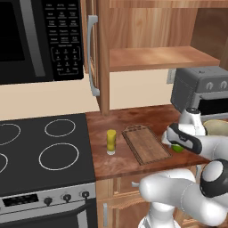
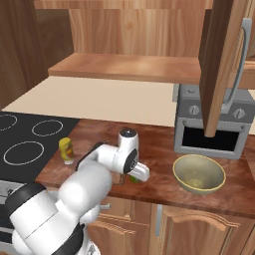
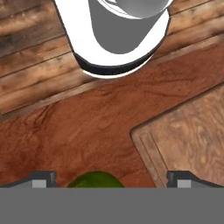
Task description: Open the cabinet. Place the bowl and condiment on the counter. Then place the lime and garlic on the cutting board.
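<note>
On the counter (image 1: 133, 118) just beside the cutting board (image 1: 146, 144), lower the gripper (image 3: 109, 177), fingers spread wide and empty, squarely astride the lime (image 3: 95, 180) before closing, so it cannot roll toward the front edge

lime (image 3: 96, 180) beside cutting board (image 3: 192, 135) (on counter (image 3: 78, 127))

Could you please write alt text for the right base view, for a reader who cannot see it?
The white arm reaches low over the reddish-brown counter, its hand down by the lime. The yellow condiment stands left near the stovetop; the bowl sits right, before a toaster oven, under the open cabinet.
</note>
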{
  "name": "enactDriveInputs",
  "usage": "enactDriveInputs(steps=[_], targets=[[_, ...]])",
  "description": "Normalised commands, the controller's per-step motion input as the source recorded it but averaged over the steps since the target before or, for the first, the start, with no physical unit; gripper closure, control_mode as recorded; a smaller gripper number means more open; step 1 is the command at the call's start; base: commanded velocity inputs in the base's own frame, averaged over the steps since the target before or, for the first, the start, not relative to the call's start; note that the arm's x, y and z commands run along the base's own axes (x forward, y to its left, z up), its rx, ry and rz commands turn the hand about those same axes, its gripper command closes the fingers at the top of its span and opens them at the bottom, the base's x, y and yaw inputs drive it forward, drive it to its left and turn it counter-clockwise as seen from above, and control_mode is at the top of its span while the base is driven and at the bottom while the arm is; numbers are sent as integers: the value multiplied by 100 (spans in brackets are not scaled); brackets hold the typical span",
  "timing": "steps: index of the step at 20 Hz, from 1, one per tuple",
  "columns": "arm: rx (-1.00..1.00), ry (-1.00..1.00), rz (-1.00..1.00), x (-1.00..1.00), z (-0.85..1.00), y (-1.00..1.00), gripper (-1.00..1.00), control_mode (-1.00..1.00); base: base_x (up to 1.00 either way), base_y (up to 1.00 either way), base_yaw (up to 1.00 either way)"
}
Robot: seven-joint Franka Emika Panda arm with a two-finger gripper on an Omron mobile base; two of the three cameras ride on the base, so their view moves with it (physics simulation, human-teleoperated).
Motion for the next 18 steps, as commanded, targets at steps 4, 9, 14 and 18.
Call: enactDriveInputs(steps=[4, 9, 14, 18], targets=[[0, 0, 5, 4, -1, -3, -100, -100, 0, 0, 0], [0, 0, 5, 0, -3, -7, -100, -100, 0, 0, 0], [0, 0, 5, 4, -12, -3, -100, -100, 0, 0, 0], [0, 0, 4, 12, -5, -2, -100, -100, 0, 0, 0]])
